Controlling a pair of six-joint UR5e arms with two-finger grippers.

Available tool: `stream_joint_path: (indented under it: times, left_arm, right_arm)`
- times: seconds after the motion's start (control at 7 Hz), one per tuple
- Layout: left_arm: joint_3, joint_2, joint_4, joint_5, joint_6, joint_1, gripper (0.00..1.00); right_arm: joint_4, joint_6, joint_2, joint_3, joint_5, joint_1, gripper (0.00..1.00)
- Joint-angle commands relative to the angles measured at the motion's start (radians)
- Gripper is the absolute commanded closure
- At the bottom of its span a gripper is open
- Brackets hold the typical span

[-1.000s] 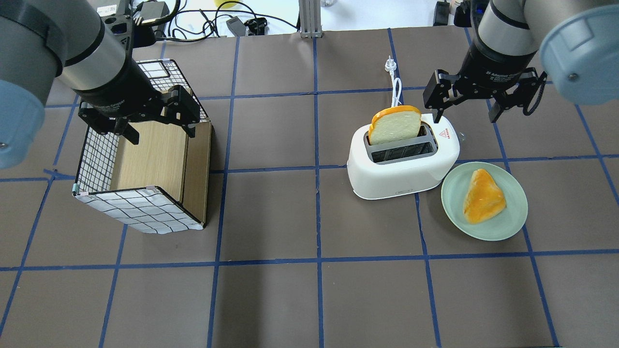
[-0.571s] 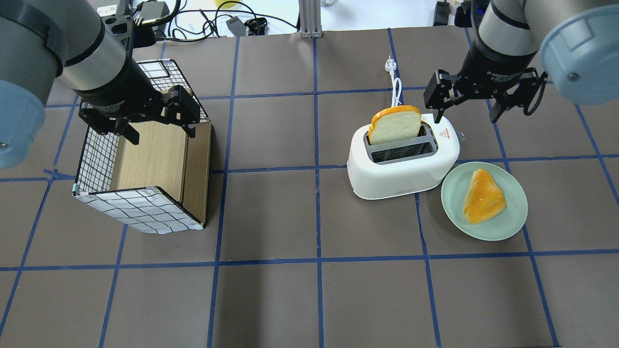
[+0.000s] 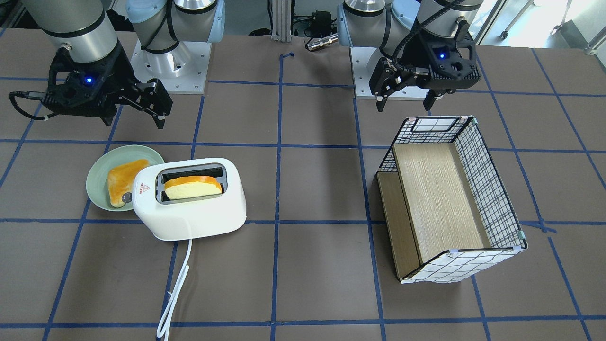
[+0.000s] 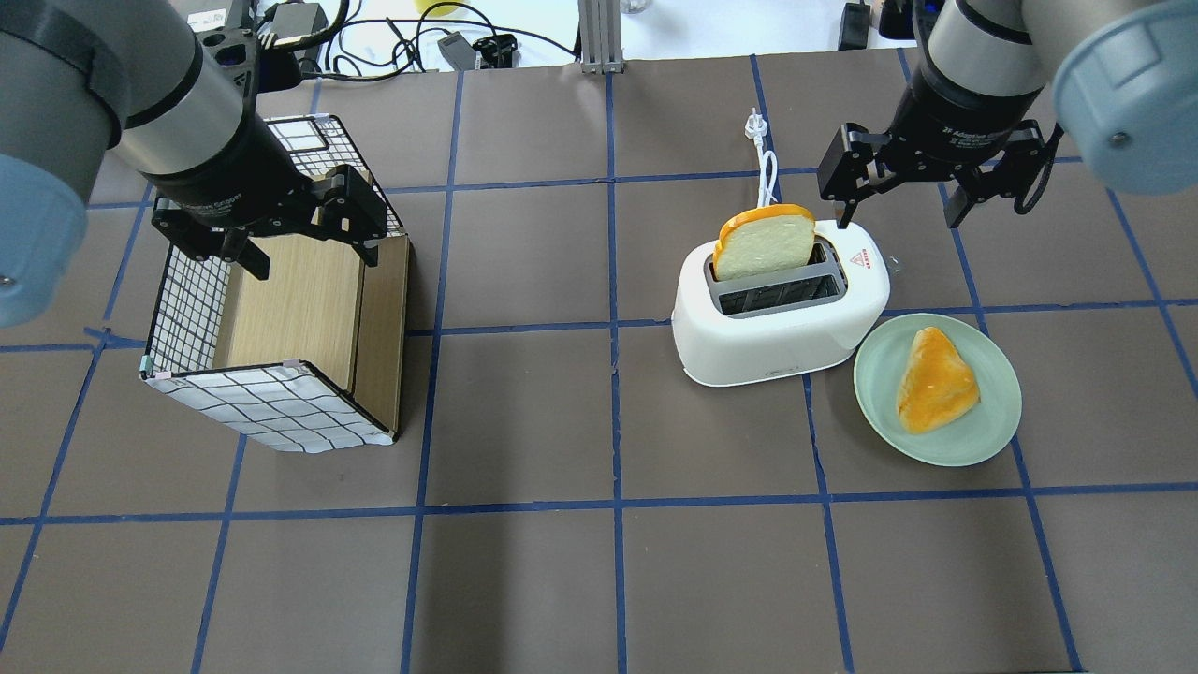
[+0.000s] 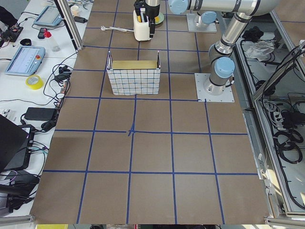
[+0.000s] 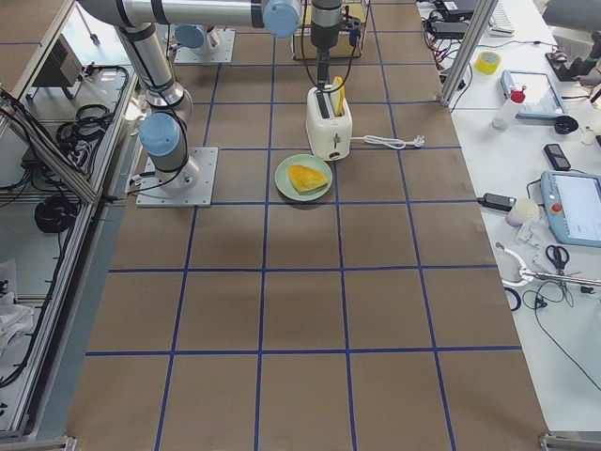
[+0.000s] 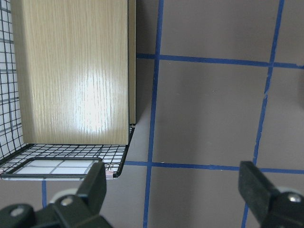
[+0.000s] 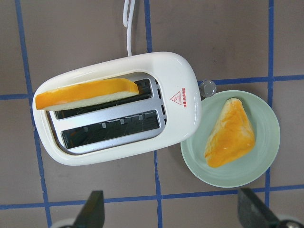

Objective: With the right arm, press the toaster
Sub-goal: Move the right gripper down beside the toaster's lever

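Note:
The white toaster (image 4: 781, 328) stands right of the table's middle, with a slice of bread (image 4: 763, 243) upright in its far slot. Its grey lever knob (image 8: 207, 88) sticks out of the end that faces the plate. My right gripper (image 4: 898, 213) is open and empty. It hovers above the table just beyond the toaster's lever end and touches nothing. In the right wrist view the toaster (image 8: 183, 118) lies below, ahead of the fingers (image 8: 95, 209). In the front view the right gripper (image 3: 134, 121) hangs behind the toaster (image 3: 189, 213). My left gripper (image 4: 314, 260) is open and empty over the basket.
A green plate (image 4: 978, 440) with a piece of orange-glazed bread (image 4: 936, 379) touches the toaster's lever end. The toaster's white cord (image 4: 767, 168) runs toward the far edge. A checked wire basket (image 4: 281, 407) with a wooden insert stands at the left.
My right gripper has drifted a little toward the table's far side, still open. The left arm, toaster and plate have not moved.

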Motion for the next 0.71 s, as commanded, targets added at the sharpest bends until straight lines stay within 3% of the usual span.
stream_joint_path:
  times: [0.0,0.57]
  left_arm:
    - [-0.001,0.0,0.0,-0.001,0.0,0.0,0.0]
    - [0.0,0.0,0.0,-0.001,0.0,0.0,0.0]
  right_arm:
    - [0.001,0.0,0.003,0.002,0.0,-0.002,0.0]
    - [-0.014,-0.006,0.008,0.005,0.0,-0.024,0.0]
